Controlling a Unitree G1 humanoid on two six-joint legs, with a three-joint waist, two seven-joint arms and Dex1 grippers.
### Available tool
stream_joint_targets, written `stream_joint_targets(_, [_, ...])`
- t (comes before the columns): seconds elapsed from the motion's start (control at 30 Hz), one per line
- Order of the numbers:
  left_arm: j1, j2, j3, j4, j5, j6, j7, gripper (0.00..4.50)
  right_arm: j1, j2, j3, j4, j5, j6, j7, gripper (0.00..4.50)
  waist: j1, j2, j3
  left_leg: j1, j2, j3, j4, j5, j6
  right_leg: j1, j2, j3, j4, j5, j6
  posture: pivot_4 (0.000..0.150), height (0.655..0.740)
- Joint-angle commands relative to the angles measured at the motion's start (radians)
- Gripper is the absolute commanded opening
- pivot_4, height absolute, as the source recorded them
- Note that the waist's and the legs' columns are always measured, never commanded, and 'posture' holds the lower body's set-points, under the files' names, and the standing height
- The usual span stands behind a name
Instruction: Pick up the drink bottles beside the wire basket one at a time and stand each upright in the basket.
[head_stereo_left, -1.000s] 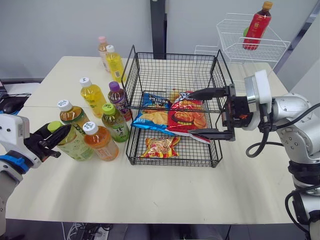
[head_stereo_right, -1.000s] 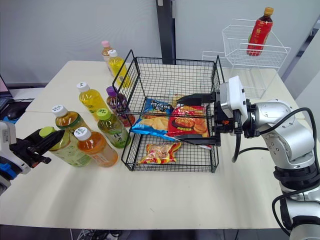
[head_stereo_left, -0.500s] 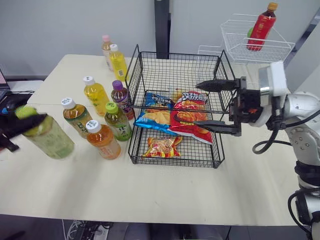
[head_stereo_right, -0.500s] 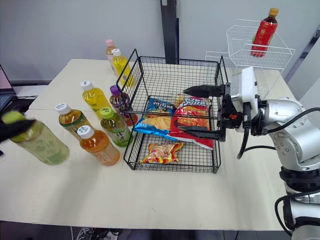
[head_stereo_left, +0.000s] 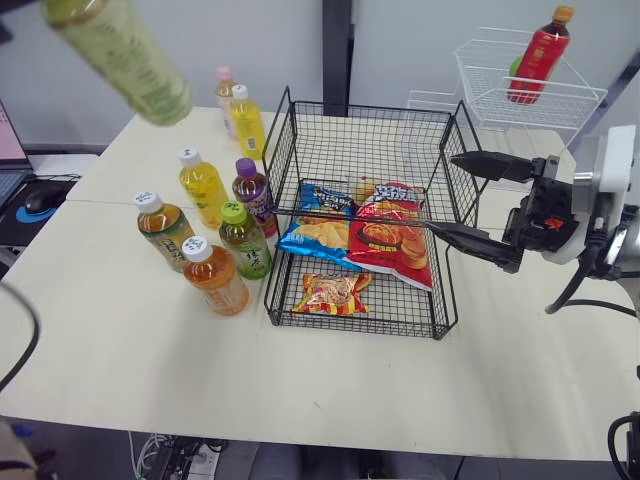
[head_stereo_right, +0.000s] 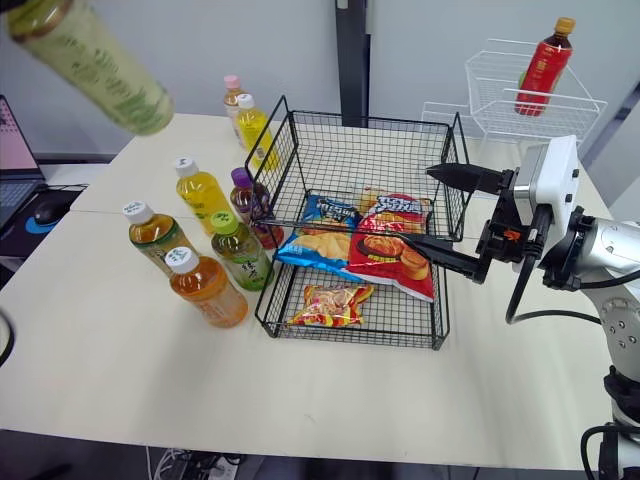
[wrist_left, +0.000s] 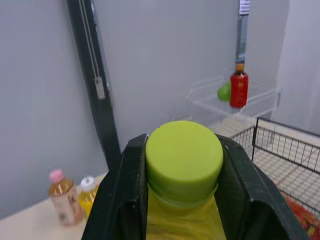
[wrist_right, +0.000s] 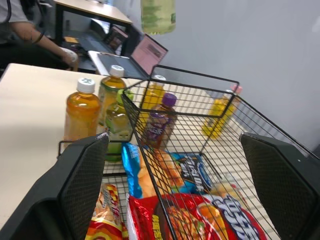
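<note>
A pale green tea bottle (head_stereo_left: 120, 60) with a green cap (wrist_left: 184, 155) hangs tilted, high above the table's far left. In the left wrist view my left gripper (wrist_left: 184, 150) is shut on its cap. The black wire basket (head_stereo_left: 360, 106) stands mid-table and holds snack bags (head_stereo_left: 395, 245). Several capped bottles stand just left of it: yellow (head_stereo_left: 203, 186), purple-capped (head_stereo_left: 250, 192), green-capped (head_stereo_left: 243, 242), orange (head_stereo_left: 215, 280), amber (head_stereo_left: 165, 230), and two more (head_stereo_left: 245, 118) at the back. My right gripper (head_stereo_left: 445, 193) is open at the basket's right wall, holding nothing.
A white wire rack (head_stereo_left: 530, 98) with a red bottle (head_stereo_left: 538, 55) stands at the back right. A laptop (head_stereo_left: 8, 150) and a mouse (head_stereo_left: 40, 200) lie beyond the table's left edge. A person (wrist_right: 22, 32) sits at a desk further left.
My left gripper has lifted the green tea bottle from the table's left side to high above it. The right gripper has drawn back a little to the right. The camera has shifted.
</note>
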Motion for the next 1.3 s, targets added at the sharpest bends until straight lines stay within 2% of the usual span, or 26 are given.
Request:
stream_joint_targets(0.03, [-0.169, -0.101, -0.065, 0.179, 0.131, -0.106, -0.079, 1.35, 0.038, -0.013, -0.073, -0.082, 0.032, 0.011, -0.060, 4.50, -0.001, 0.000, 0.000, -0.001, 0.000, 0.000, 0.000, 0.000, 0.000, -0.001, 0.000, 0.001, 0.000, 0.000, 0.000, 0.150, 0.7400])
stream_joint_targets(0.27, [-0.379, -0.421, -0.086, 0.502, 0.271, -0.303, -0.166, 1.35, 0.183, 0.004, -0.150, -0.219, 0.049, 0.042, -0.202, 4.50, -0.012, 0.000, 0.001, -0.015, 0.000, -0.003, 0.001, 0.002, -0.003, -0.014, 0.000, -0.001, 0.000, 0.000, 0.000, 0.150, 0.7400])
stream_joint_targets(0.37, [-0.398, -0.549, -0.061, 0.583, 0.294, -0.377, -0.166, 1.35, 0.260, 0.020, -0.149, -0.267, -0.039, 0.010, -0.264, 4.50, -0.018, 0.000, 0.001, -0.017, 0.000, -0.002, 0.001, 0.002, -0.003, -0.014, 0.000, 0.000, -0.001, -0.001, 0.001, 0.150, 0.7400])
stream_joint_targets(0.6, [-0.375, -0.741, -0.054, 0.671, 0.377, -0.529, -0.139, 1.35, 0.298, 0.095, -0.092, -0.368, -0.095, 0.020, -0.433, 4.50, -0.030, 0.002, 0.001, -0.014, 0.000, -0.001, 0.001, 0.004, -0.005, -0.015, 0.000, 0.001, 0.003, -0.001, 0.001, 0.150, 0.7400])
stream_joint_targets(0.73, [-0.370, -0.815, -0.042, 0.723, 0.425, -0.607, -0.056, 1.35, 0.273, 0.145, -0.002, -0.395, -0.159, 0.042, -0.549, 4.50, -0.034, 0.002, 0.001, -0.013, 0.000, -0.001, 0.001, 0.004, -0.005, -0.014, 0.000, 0.002, 0.003, -0.002, 0.003, 0.150, 0.7400])
stream_joint_targets(0.9, [-0.374, -0.856, -0.016, 0.765, 0.459, -0.645, 0.018, 1.35, 0.227, 0.189, 0.057, -0.406, -0.178, 0.074, -0.622, 4.50, -0.036, 0.002, 0.001, -0.013, 0.000, -0.001, 0.001, 0.004, -0.005, -0.014, 0.000, 0.002, 0.003, -0.001, 0.001, 0.150, 0.7400])
stream_joint_targets(1.27, [-0.364, -0.884, 0.033, 0.792, 0.517, -0.645, 0.093, 1.35, 0.153, 0.220, 0.083, -0.375, -0.215, 0.066, -0.656, 4.50, -0.036, 0.002, 0.001, -0.013, -0.001, -0.001, 0.001, 0.004, -0.005, -0.014, 0.000, 0.002, 0.003, -0.001, 0.001, 0.150, 0.7400])
stream_joint_targets(1.3, [-0.364, -0.883, 0.033, 0.792, 0.522, -0.643, 0.090, 1.70, 0.149, 0.224, 0.084, -0.373, -0.219, 0.064, -0.658, 4.50, -0.036, 0.002, 0.001, -0.013, -0.001, -0.001, 0.001, 0.004, -0.005, -0.014, 0.000, 0.002, 0.003, -0.001, 0.001, 0.150, 0.7400])
